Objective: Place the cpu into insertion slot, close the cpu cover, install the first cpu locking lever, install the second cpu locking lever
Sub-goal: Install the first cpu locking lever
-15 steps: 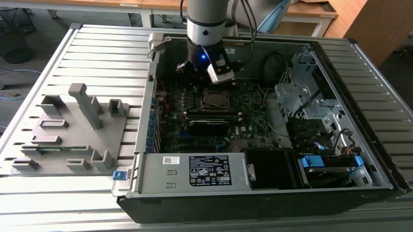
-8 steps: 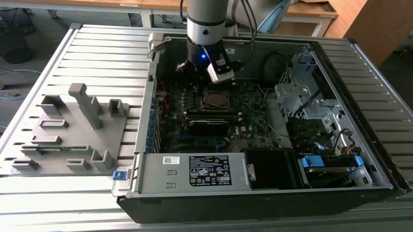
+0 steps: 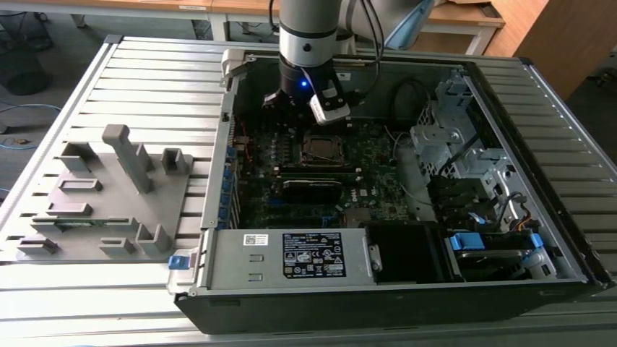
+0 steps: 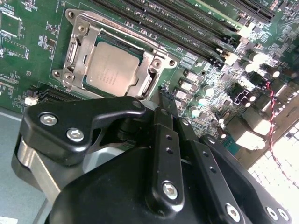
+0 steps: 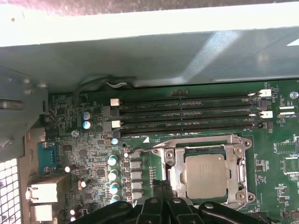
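Now: a slatted grey metal worktop carries everything. On it a large black-and-grey computer case lies on its side, open face up. Just beside the case, to the exterior view's left, is a flat grey fixture plate with upright blocks and pegs. A silver-grey robot arm hangs down into the case from the far side.

Inside lies the green-black motherboard. Four long black memory slots run side by side next to the socket.

The black two-fingered tool is low over the board, fingertips just beside one corner of the socket. Its fingers are pressed together, with nothing seen between them. I cannot tell whether the tips touch the board.

The small square insertion slot with its thin silver rim sits mid-board. The thin square silver cpu cover lies flat on it, window framing the chip. A thin silver wire lever juts from the socket's corner toward a row of small round capacitors; I cannot tell whether it is latched.

The flat square dull-silver cpu is seated in the slot, top face showing through the cover's window in both wrist views.
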`<state>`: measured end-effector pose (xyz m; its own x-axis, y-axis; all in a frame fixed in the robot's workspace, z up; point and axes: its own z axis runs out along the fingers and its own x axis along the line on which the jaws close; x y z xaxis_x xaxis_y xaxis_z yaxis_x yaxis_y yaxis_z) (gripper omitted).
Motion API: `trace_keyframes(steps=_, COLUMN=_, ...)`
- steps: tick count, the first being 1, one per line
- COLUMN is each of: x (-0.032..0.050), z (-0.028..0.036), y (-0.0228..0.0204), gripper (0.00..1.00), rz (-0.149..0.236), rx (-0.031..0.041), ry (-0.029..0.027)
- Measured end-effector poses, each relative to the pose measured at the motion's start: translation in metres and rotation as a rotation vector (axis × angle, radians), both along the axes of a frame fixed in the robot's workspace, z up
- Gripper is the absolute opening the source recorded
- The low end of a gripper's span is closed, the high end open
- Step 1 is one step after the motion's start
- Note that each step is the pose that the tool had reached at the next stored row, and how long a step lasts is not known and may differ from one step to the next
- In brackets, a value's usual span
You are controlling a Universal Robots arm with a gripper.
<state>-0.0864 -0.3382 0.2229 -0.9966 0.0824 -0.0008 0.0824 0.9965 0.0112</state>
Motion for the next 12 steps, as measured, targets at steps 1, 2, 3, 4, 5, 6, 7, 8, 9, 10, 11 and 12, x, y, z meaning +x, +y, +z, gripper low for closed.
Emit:
trace_keyframes(steps=1, x=0.0000, z=0.0000, y=0.0000, gripper=0.11, rz=0.000, rx=0.0033, ry=-0.0001)
trace_keyframes(steps=2, x=0.0000, z=-0.0001, y=0.0000, gripper=0.11, rz=0.000, rx=0.0074, ry=-0.0001)
trace_keyframes(steps=3, x=0.0000, z=-0.0001, y=0.0000, gripper=0.11, rz=0.000, rx=0.0124, ry=-0.0001)
trace_keyframes(steps=4, x=0.0000, z=-0.0001, y=0.0000, gripper=0.11, rz=0.000, rx=0.0178, ry=-0.0002)
trace_keyframes(steps=5, x=0.0000, z=-0.0001, y=0.0000, gripper=0.11, rz=0.000, rx=0.0221, ry=-0.0001)
trace_keyframes(steps=6, x=0.0000, z=-0.0001, y=0.0000, gripper=0.11, rz=0.000, rx=0.0265, ry=-0.0002)
trace_keyframes(steps=7, x=0.0001, z=-0.0001, y=0.0001, gripper=0.11, rz=0.000, rx=0.0319, ry=-0.0002)
trace_keyframes(steps=8, x=0.0000, z=-0.0001, y=0.0000, gripper=0.11, rz=0.000, rx=0.0382, ry=-0.0002)
trace_keyframes(steps=9, x=0.0000, z=-0.0001, y=0.0000, gripper=0.11, rz=0.000, rx=0.0448, ry=-0.0001)
trace_keyframes(steps=10, x=0.0000, z=-0.0001, y=0.0001, gripper=0.11, rz=0.000, rx=0.0483, ry=-0.0001)
trace_keyframes(steps=11, x=0.0000, z=-0.0001, y=0.0001, gripper=0.11, rz=0.000, rx=0.0493, ry=-0.0002)
trace_keyframes(steps=12, x=0.0000, z=-0.0001, y=0.0001, gripper=0.11, rz=0.000, rx=0.0498, ry=-0.0002)
